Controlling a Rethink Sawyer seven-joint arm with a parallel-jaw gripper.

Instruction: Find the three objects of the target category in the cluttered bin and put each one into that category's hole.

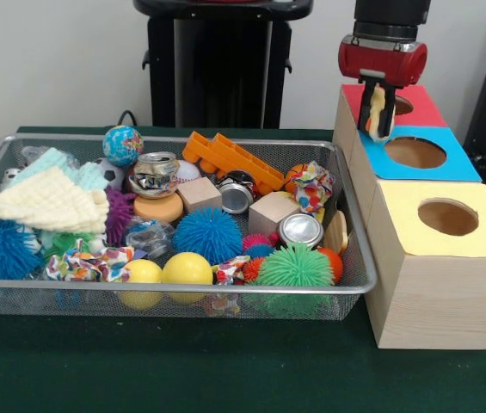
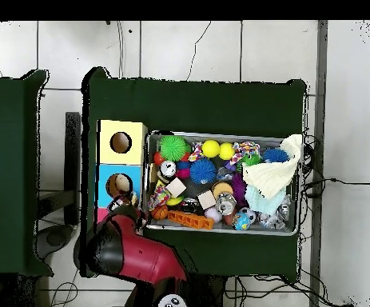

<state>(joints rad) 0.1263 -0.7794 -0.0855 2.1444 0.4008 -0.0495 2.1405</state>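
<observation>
**Wire bin, three panelled boxes, arm over the blue box**

Nearest item: desk, covered in dark green cloth, matte.

Cluttered bin: shallow rectangular basket of silver wire mesh with a rounded metal rim, standing just beside the row of boxes. Contents along the near rim: two smooth yellow balls, a green spiky rubber ball, a multicoloured patterned cloth scrap. At 9 o'clock in the bin: a blue spiky ball and a cream knitted cloth. Centre: another blue spiky ball, two pale wooden cubes, dented metal cans. Far side: an orange ridged plastic piece and a small globe ball. No brand or lettering can be read on any item.

Boxes: pale wood, each with a round opening in a coloured top panel. Yellow-panelled box nearest, blue-panelled box in the middle, red-panelled box farthest.

End effector: red cylindrical housing with black fingers, clamped on a small soft toy, pale yellow-orange, kind unclear. It hangs at the left edge of the hole of the blue-panelled box.
</observation>
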